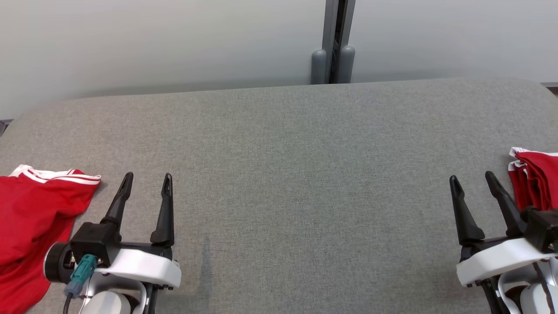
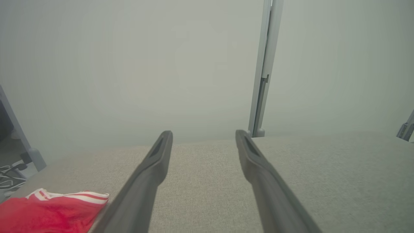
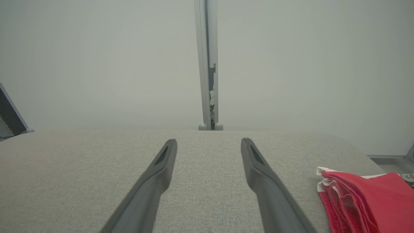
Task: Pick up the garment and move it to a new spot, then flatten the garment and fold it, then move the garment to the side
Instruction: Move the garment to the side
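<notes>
A red garment [image 1: 35, 213] with white stripes along its hem lies spread at the left edge of the grey table; the left wrist view shows the garment [image 2: 48, 213] low at its left. My left gripper [image 1: 146, 182] stands open just right of it, nothing between its fingers; the left gripper [image 2: 203, 137] hovers over bare cloth. A second red garment [image 1: 534, 179], folded in layers, with white trim, lies at the right edge, and this folded garment [image 3: 365, 197] shows in the right wrist view. My right gripper [image 1: 473, 179] is open just left of it, and the right gripper [image 3: 208, 144] holds nothing.
The grey fabric-covered table [image 1: 287, 174] stretches wide between the two arms. A pale wall runs behind it, with a grey vertical post [image 1: 333, 43] at the table's back edge. Cables [image 2: 9, 176] lie on the floor beyond the table's left end.
</notes>
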